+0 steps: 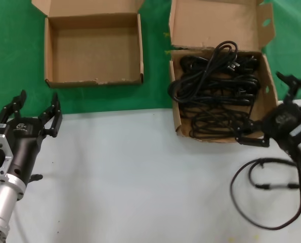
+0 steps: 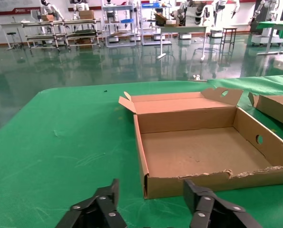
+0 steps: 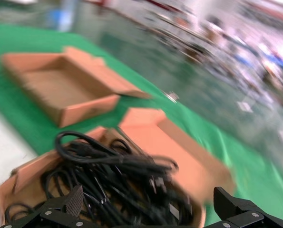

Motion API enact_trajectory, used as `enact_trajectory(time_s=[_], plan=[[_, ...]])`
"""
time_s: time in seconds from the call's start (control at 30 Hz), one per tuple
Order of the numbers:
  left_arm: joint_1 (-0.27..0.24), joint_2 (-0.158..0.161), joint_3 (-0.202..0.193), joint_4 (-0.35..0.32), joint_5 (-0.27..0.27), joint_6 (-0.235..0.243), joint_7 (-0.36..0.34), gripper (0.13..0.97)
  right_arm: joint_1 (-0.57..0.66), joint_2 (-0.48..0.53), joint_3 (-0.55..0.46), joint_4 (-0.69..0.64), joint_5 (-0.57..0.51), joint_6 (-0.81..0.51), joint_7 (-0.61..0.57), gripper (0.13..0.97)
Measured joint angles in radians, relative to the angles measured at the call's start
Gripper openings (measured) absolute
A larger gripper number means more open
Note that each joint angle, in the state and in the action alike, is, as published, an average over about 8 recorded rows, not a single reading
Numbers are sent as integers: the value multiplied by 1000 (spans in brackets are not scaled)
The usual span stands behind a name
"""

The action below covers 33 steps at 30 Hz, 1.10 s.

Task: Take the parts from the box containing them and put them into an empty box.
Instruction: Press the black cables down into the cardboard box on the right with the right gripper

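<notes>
The right gripper [image 1: 277, 112] is spread wide and holds nothing, at the near right corner of the full box [image 1: 268, 96], its cords [image 1: 216, 86] just beyond its fingers. The left gripper [image 1: 31, 110] is closing, still partly open and unladen, the empty box [image 1: 50, 55] just ahead of it

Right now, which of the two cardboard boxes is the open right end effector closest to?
The box of black power cords, on the robot's right. The right end effector sits at its right front corner; the empty box lies far left.
</notes>
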State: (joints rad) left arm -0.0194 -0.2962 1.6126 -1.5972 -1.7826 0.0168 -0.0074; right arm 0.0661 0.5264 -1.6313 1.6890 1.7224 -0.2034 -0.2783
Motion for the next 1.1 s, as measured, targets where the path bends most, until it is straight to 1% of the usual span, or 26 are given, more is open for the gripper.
enact_trajectory(time_s=[0.07, 0.1, 0.2, 0.37, 0.4, 0.47, 0.67, 0.8, 1.1], plan=[[0, 0, 0, 0, 0, 0, 0, 546, 30, 23, -3, -5, -9, -55, -87, 966], [0, 0, 0, 0, 0, 0, 0, 546, 47, 33, -6, -10, -13, -82, -132, 966], [0, 0, 0, 0, 0, 0, 0, 472, 105, 62, -27, -30, -29, -161, -266, 966], [0, 0, 0, 0, 0, 0, 0, 350, 226, 102, -97, -81, -77, -276, -472, 966], [0, 0, 0, 0, 0, 0, 0, 350, 250, 107, -113, -91, -90, -293, -503, 966], [0, 0, 0, 0, 0, 0, 0, 317, 296, 115, -146, -109, -119, -318, -556, 966], [0, 0, 0, 0, 0, 0, 0, 218, 406, 115, -230, -145, -213, -344, -634, 966], [0, 0, 0, 0, 0, 0, 0, 218, 463, 107, -273, -169, -266, -345, -665, 966], [0, 0, 0, 0, 0, 0, 0, 152, 551, 82, -338, -223, -349, -333, -675, 953]])
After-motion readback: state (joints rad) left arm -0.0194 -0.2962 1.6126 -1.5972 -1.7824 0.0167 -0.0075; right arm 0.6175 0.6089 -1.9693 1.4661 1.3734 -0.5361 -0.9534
